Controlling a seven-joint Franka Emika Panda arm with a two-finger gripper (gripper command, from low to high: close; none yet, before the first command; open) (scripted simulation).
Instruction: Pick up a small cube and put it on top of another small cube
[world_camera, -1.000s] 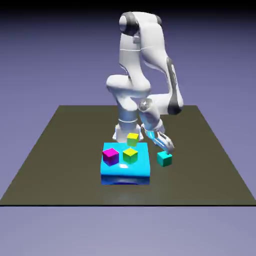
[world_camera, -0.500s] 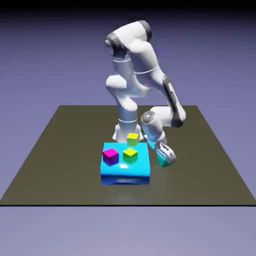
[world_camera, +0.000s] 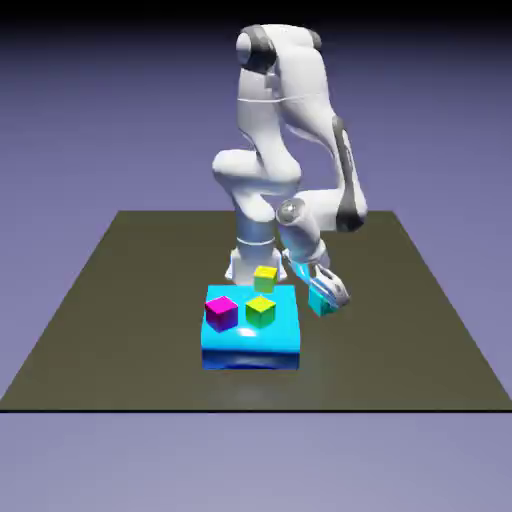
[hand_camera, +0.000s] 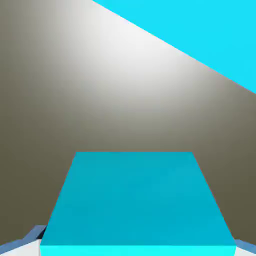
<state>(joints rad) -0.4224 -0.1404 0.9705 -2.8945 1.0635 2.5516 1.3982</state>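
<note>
Closed on the teal cube (world_camera: 321, 302), the hand (world_camera: 328, 287) holds it above the dark surface (world_camera: 400, 340), beside the blue block (world_camera: 251, 335) on the exterior view's right. On the block sit a magenta cube (world_camera: 221, 313) and a bright yellow-green cube (world_camera: 260, 311); the dull yellow cube (world_camera: 265, 279) is near the block's far edge.
</note>
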